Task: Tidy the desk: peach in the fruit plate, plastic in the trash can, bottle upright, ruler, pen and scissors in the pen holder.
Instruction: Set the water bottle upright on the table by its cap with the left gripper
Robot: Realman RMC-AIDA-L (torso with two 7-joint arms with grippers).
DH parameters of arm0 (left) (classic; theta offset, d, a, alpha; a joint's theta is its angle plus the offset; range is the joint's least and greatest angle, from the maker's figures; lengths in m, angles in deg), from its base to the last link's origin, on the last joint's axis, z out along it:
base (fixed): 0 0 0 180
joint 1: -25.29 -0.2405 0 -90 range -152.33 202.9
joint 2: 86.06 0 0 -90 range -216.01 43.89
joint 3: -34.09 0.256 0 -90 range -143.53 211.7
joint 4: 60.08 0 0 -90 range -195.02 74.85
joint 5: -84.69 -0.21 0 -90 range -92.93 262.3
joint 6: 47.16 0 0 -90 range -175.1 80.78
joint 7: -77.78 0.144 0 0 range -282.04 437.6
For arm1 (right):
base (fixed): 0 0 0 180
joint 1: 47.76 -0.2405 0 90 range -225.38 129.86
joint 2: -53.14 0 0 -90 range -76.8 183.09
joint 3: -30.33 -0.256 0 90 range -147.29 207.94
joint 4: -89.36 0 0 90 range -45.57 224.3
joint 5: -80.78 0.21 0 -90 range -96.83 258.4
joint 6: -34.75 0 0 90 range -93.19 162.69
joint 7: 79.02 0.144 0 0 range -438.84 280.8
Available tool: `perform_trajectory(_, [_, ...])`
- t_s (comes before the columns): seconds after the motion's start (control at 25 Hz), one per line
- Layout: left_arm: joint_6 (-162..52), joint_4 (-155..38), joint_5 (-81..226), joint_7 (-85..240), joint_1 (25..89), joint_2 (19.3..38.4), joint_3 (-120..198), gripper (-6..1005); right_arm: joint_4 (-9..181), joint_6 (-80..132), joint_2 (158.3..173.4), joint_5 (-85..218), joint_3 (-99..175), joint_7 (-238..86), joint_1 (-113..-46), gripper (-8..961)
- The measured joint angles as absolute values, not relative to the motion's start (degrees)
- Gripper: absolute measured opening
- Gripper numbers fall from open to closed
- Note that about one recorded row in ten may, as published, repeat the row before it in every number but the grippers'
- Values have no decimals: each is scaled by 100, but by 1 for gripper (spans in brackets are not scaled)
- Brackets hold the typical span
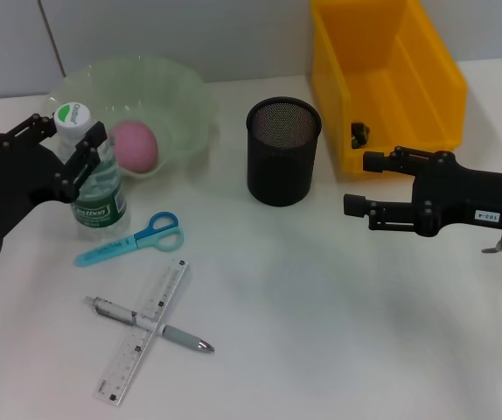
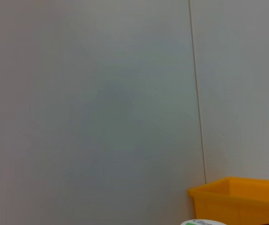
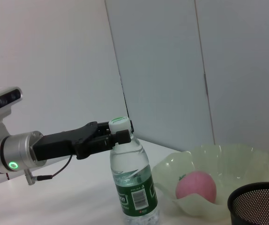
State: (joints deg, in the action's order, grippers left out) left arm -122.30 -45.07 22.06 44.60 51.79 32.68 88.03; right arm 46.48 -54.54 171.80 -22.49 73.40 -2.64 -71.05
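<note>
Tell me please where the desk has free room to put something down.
Free: the desk in front of the pen holder, below the right gripper. Crowded: around scissors, ruler, pen, and the bottle at the left gripper.

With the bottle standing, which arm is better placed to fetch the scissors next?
Left, probably. The left gripper is around the upright bottle, and the scissors lie just beside that bottle. The right gripper hovers past the pen holder, farther off.
</note>
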Motion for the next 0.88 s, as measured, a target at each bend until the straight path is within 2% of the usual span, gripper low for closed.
perform_trajectory(0.88, [-12176,-4585,2250,4553,5192,3277,8795,532,4734,-5462,17188,-2256,7348,-256,-7107,816])
